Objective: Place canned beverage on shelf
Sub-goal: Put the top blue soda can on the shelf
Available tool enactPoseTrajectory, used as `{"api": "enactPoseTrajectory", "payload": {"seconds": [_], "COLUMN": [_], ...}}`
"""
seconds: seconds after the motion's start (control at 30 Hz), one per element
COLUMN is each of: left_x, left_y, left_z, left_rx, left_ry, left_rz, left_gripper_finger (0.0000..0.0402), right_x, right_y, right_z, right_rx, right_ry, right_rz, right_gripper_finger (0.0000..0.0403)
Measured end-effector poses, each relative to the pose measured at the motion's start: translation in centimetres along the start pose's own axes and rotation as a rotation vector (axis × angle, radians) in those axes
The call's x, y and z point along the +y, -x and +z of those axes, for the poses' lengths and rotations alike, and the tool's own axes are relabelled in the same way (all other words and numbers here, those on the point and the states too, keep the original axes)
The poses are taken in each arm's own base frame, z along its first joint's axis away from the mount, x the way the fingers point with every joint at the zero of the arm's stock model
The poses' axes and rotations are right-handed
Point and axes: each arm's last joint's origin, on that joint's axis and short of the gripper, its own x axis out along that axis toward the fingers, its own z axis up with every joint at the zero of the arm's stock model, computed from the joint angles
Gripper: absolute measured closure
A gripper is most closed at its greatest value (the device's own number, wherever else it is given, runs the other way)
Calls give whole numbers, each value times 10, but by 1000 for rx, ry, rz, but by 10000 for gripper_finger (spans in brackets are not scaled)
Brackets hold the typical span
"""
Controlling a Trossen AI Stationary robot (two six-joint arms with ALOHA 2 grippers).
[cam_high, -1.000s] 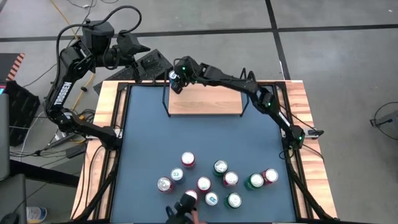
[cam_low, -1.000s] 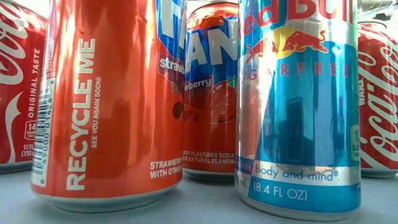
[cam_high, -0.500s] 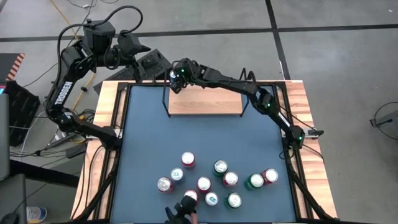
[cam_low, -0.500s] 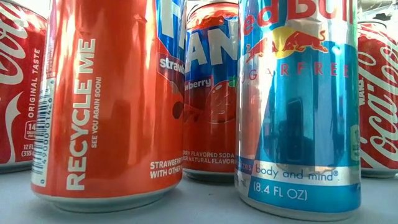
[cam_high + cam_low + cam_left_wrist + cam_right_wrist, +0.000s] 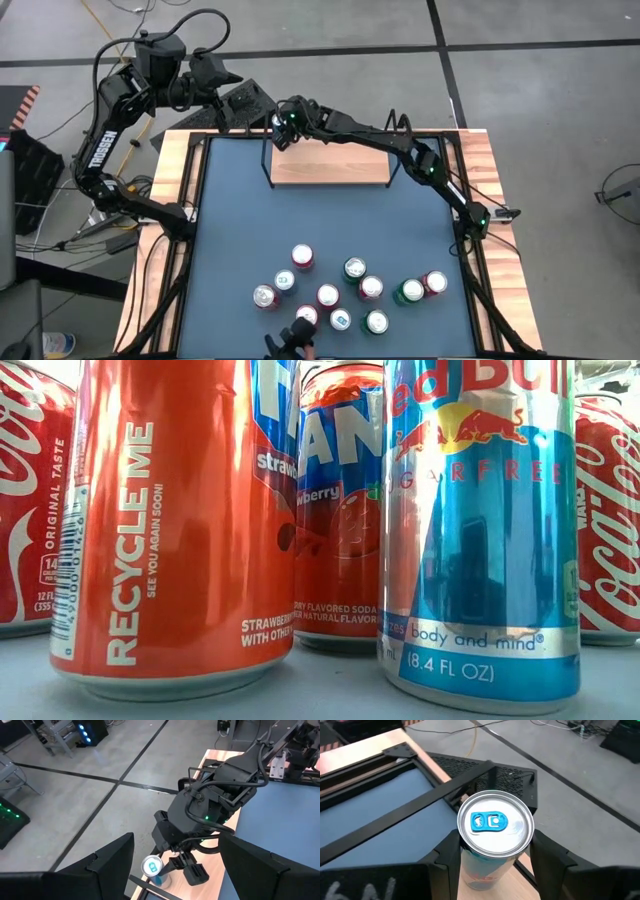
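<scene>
Right wrist view: a blue-tabbed can (image 5: 495, 827) is clamped between the right gripper (image 5: 495, 855) fingers over the shelf (image 5: 330, 160) far-left corner; it should be lowered upright and seated before release. The left gripper (image 5: 175, 865) is held apart, idle beyond the table

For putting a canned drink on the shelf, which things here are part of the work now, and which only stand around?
Part of the job:
- right gripper, shut on the blue-tab can
- shelf, the can at its left end

Just standing about:
- cluster of cans at the near side of the table
- left gripper, open and empty, parked behind the table
</scene>
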Motion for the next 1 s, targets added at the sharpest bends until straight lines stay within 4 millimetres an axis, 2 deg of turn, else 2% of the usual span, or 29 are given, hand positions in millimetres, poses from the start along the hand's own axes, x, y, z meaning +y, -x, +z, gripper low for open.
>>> {"api": "enactPoseTrajectory", "payload": {"seconds": [0.5,0.83,1.0], "left_x": [0,0,0], "left_y": [0,0,0], "left_z": [0,0,0], "left_rx": [0,0,0], "left_ry": [9,9,9], "left_rz": [1,1,1], "left_gripper_finger": [124,124,124], "right_x": [0,0,1], "right_y": [0,0,0], "right_z": [0,0,0], "right_rx": [-6,-6,-6], "right_ry": [-7,6,39], "right_rz": [-20,-15,-13], "right_gripper_finger": [220,180,173]}}
